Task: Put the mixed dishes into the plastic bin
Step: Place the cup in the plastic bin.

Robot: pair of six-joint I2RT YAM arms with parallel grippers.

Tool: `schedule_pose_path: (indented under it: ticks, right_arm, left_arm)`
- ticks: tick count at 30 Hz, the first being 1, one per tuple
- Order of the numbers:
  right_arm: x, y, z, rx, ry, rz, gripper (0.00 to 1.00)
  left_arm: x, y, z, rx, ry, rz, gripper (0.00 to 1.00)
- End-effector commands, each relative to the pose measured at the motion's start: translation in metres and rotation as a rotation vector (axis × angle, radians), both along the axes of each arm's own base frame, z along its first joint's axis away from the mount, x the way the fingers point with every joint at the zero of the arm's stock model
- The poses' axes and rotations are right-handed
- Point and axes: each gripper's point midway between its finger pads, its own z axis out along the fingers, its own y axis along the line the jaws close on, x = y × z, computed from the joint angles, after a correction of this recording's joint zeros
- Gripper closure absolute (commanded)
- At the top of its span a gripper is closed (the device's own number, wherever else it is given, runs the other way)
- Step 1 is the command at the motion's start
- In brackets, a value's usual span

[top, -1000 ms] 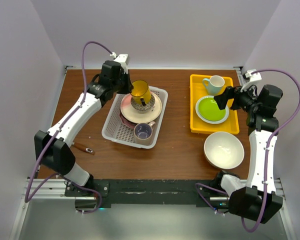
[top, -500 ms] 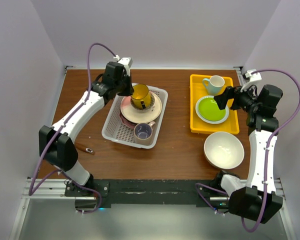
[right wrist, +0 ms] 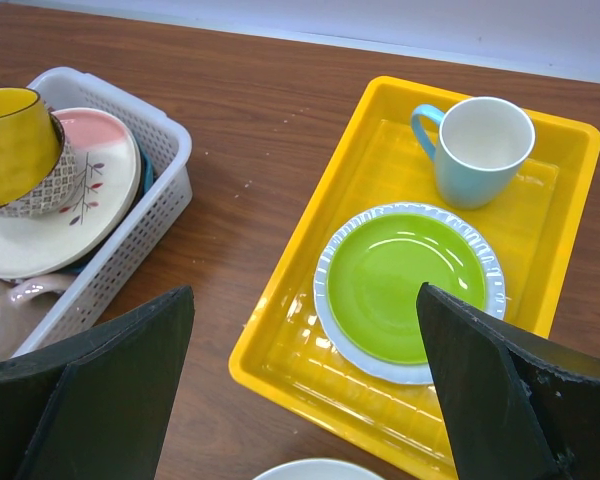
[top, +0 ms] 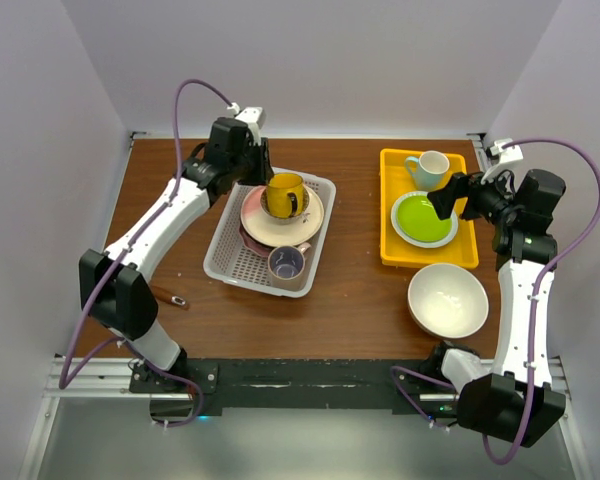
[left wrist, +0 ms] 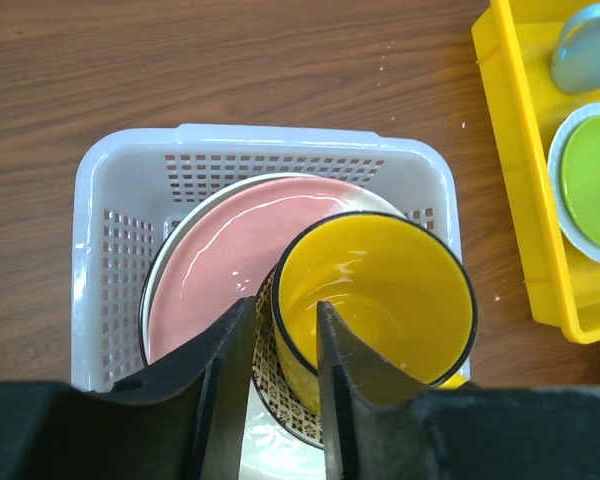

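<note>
Inside the plastic bin [top: 230, 262], on the left of the worktop [top: 360, 290], the yellow mug [left wrist: 380, 300] sits in the small patterned bowl [right wrist: 35, 195] on top of the stacked plates [left wrist: 215, 260]. The beige mug [top: 287, 262] is at the bin's near end.

At the yellow mug, the left hand [left wrist: 282, 308] straddles the near wall, one finger inside and one outside. The fingers are a little apart with thin gaps showing, so it is not pinching. Over the yellow tray [top: 390, 255], the right hand [right wrist: 300, 400] is spread wide and empty, near the green plate [top: 423, 218] and blue mug [top: 430, 168]. The large cream bowl [top: 448, 299] is on the worktop, outside the bin.

Risks, as I judge them:
- **Snag on the way out:** the gaps are thin and one finger is inside the mug. A pull-out that isn't straight could catch the wall and tip or drag the mug off the bowl.
- **Tall stack:** the mug looks slightly tilted from the right wrist view, so a nudge may topple it.
- **Crowded bin:** the big bowl has little free room and could knock the stack when it goes in.
</note>
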Motion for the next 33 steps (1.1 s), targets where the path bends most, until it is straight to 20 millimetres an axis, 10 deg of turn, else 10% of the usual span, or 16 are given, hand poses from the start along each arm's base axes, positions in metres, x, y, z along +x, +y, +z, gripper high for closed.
schedule_pose_path:
  ticks: [1, 15, 33]
  right_arm:
    - [-0.002, 0.002, 0.005, -0.009, -0.026, 0.024, 0.03]
    - [-0.003, 0.006, 0.004, -0.014, -0.028, 0.051, 0.03]
    - [-0.010, 0.017, 0.003, -0.028, -0.040, 0.135, 0.03]
  left_arm:
    - [0.005, -0.003, 0.047, -0.050, -0.118, -0.005, 0.56]
    - [-0.016, 0.016, 0.109, -0.080, -0.283, 0.027, 0.14]
    - [-0.066, 0.037, 0.161, -0.136, -0.449, 0.007, 0.00]
